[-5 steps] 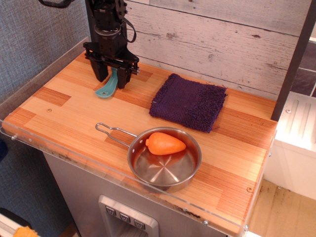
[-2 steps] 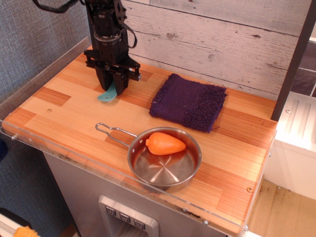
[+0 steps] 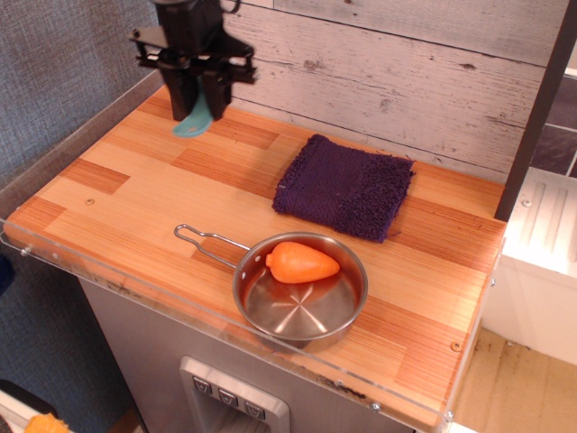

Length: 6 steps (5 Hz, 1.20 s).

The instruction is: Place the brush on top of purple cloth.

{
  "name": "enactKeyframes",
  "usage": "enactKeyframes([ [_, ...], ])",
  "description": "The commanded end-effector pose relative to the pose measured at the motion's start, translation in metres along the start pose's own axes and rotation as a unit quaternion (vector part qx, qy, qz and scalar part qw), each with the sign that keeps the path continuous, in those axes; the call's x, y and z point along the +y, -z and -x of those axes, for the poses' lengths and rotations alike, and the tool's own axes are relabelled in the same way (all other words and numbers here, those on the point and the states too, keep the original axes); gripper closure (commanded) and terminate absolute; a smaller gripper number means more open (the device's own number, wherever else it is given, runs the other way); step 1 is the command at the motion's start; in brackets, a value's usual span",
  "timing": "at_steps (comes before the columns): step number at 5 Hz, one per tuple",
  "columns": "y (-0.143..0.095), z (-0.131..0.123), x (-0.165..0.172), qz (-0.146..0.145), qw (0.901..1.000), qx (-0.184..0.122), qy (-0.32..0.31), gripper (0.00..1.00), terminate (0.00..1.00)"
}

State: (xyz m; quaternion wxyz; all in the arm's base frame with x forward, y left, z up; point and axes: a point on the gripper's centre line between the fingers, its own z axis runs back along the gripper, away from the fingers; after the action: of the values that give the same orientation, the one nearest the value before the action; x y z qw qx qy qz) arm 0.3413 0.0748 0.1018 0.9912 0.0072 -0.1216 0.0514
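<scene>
My black gripper [image 3: 197, 106] is raised above the back left corner of the wooden table, shut on the teal brush [image 3: 196, 120]. The brush hangs from between the fingers, its rounded end pointing down and to the left, clear of the wood. Its bristles are hidden by the fingers. The dark purple cloth [image 3: 344, 186] lies flat at the back middle of the table, to the right of and below the gripper.
A steel pan [image 3: 300, 290] with a long handle stands near the front edge and holds an orange carrot-shaped toy [image 3: 302, 262]. A plank wall runs behind the table. A clear plastic rim [image 3: 99, 271] edges the front and right sides.
The gripper closed on the brush where it lay on the table, then lifted it up off the wood and slightly back.
</scene>
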Motion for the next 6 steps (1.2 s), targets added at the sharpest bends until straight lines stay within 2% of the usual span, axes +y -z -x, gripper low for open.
enactKeyframes([
  [1,-0.012,-0.008,-0.092,0.022,0.9997,0.003,0.013,1.00,0.00],
  [2,0.000,-0.012,-0.112,0.021,0.9996,0.016,0.011,1.00,0.00],
  [4,0.010,-0.017,-0.111,0.025,0.9994,0.025,-0.002,1.00,0.00],
  [5,0.010,-0.017,-0.108,0.020,0.9992,0.033,0.003,0.00,0.00],
  [6,0.009,-0.016,-0.106,0.022,0.9990,0.038,0.007,0.00,0.00],
])
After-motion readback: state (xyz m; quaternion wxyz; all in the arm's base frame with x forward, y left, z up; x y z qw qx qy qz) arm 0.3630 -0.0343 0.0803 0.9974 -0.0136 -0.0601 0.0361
